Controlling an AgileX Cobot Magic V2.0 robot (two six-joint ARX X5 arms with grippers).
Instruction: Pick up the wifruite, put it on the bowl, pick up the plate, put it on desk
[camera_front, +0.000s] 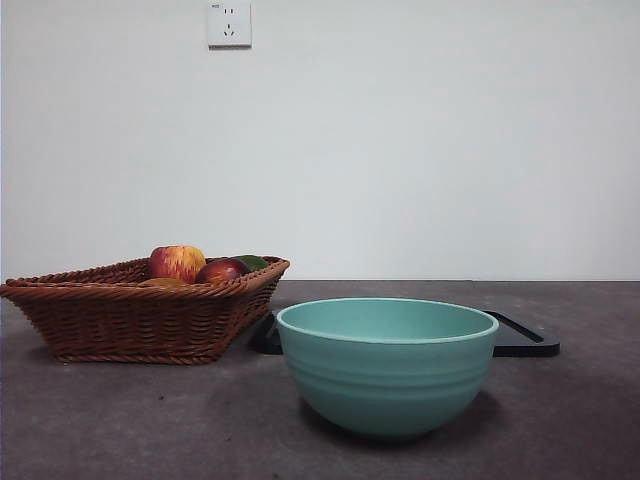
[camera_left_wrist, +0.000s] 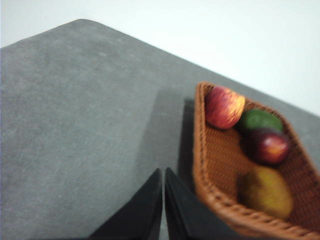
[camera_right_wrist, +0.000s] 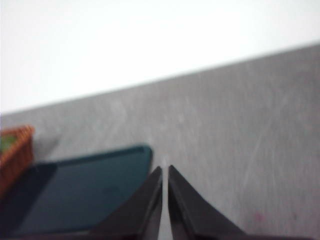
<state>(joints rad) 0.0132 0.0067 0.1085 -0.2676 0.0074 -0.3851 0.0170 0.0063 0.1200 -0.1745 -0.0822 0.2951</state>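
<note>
I find nothing done yet. The wifruite (camera_left_wrist: 266, 192) lies in the wicker basket (camera_front: 140, 320); the bowl (camera_front: 387, 365) stands empty on the surface (camera_front: 120, 420). My left pincer (camera_left_wrist: 163, 172) and right pincer (camera_right_wrist: 165, 170) hover closed, empty, the right off to the side of the dark plate (camera_right_wrist: 85, 192).

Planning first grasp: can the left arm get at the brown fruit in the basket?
Probably yes. The brown fruit lies uncovered in the open basket, apart from the apple, just beside the left gripper.

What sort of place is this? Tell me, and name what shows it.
Probably an indoor test bench posing as a kitchen table: a bare grey desk against a plain white wall with a socket, holding only a fruit basket, a teal bowl and a dark plate.
</note>
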